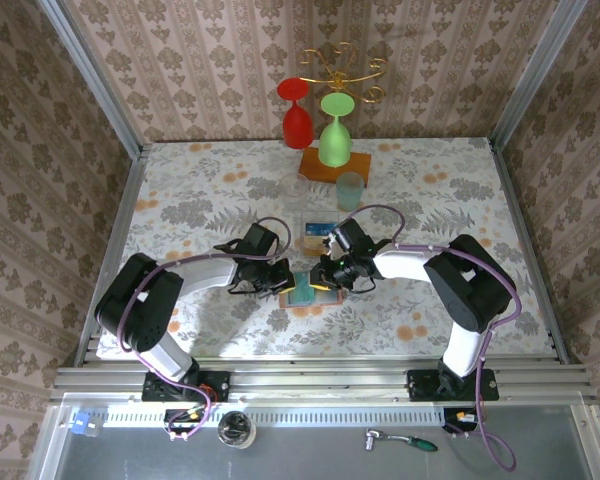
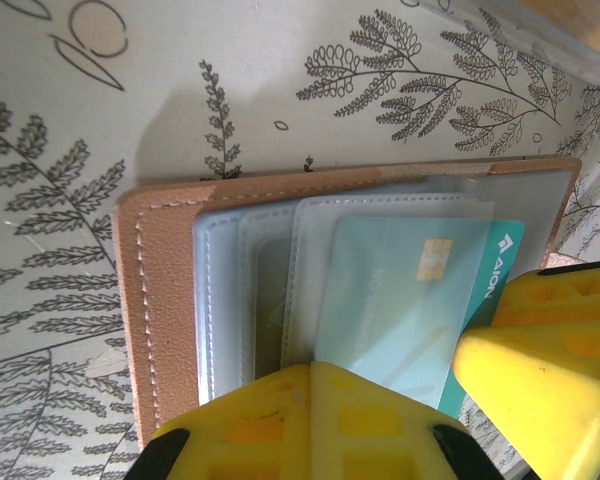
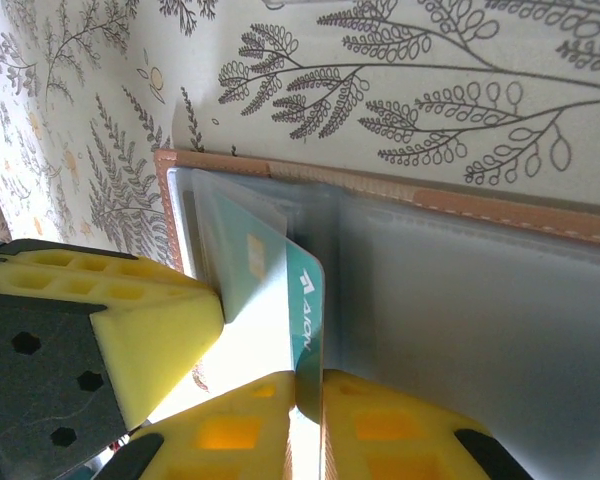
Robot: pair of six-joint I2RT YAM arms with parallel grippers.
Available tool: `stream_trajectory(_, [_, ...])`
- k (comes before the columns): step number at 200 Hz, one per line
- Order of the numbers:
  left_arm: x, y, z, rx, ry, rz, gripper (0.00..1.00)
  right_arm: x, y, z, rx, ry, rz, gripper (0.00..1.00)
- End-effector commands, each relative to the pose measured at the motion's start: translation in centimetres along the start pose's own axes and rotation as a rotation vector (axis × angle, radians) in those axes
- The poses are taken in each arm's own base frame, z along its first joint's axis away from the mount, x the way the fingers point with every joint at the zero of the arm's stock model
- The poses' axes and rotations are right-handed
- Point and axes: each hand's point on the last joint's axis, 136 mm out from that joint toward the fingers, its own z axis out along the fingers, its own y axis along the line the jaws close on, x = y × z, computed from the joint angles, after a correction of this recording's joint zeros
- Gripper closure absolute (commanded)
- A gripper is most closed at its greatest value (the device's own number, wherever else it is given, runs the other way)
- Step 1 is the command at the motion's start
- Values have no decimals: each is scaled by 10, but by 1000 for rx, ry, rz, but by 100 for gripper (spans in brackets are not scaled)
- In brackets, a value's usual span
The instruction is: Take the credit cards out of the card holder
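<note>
Right wrist view: the right gripper is partly open around a teal card that is sitting half out of the open card holder. The closed left gripper is pinning the holder down. More cards are possibly remaining inside.

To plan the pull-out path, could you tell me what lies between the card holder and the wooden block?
In the top view, a blue card lies flat there, then a clear cup and a bluish cup.

Card holder on floral table
</note>
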Motion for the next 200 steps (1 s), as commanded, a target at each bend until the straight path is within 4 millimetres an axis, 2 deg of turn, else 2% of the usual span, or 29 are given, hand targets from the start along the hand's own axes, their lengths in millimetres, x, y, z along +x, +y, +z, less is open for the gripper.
stream_trajectory(1, [9, 23, 1, -76, 23, -33, 98, 0, 0, -6, 0, -19, 4, 84])
stream_trajectory(115, [9, 23, 1, -78, 25, -32, 98, -1, 0, -8, -6, -29, 9, 86])
stream_trajectory(200, [8, 21, -1, -78, 23, -31, 98, -5, -6, -18, -2, -53, 18, 89])
